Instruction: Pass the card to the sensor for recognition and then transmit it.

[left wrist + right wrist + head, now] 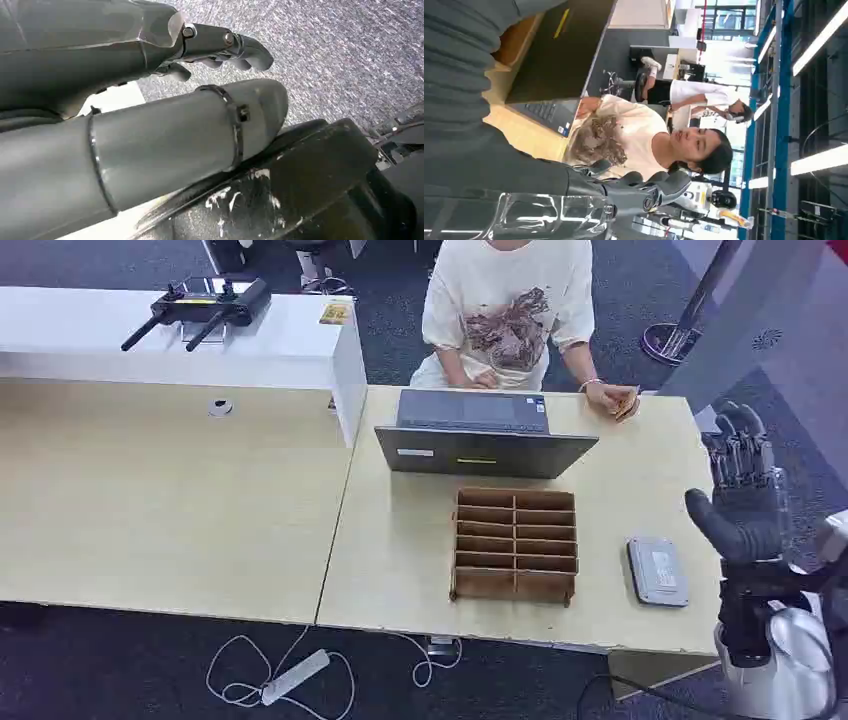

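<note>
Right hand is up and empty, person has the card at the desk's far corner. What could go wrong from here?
1. The handover may miss: the card sits low in the person's hand, apart from the raised right hand.
2. Reaching across could clip the laptop or the wooden rack.
3. The sensor lies near the desk edge, so a clumsy tap might shove it.
</note>
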